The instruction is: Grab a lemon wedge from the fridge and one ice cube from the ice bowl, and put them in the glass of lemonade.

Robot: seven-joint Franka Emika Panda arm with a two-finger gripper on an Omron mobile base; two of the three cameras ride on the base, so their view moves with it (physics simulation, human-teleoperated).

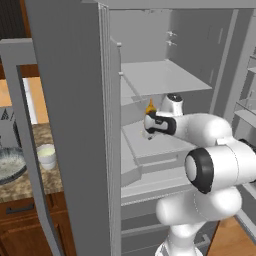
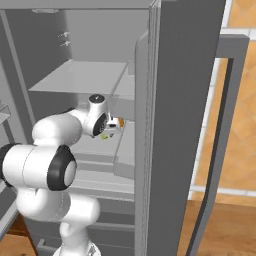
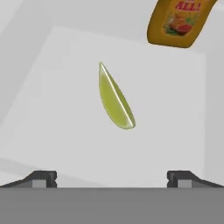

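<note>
lying on the pale fridge [image 1: 75, 125] shelf [image 3: 57, 109], wedge [image 3: 114, 98] at centre, bottle [image 3: 177, 22] at one o'clock; gripper [image 3: 111, 178] jaws wide apart, empty.

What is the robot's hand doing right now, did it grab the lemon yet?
Gripper: open, holding nothing; the lemon wedge lies on the fridge shelf ahead of it, not yet grabbed.

Flat, even rendered light, soft faint shadows, no glare, slightly coarse low-resolution edges.
</note>
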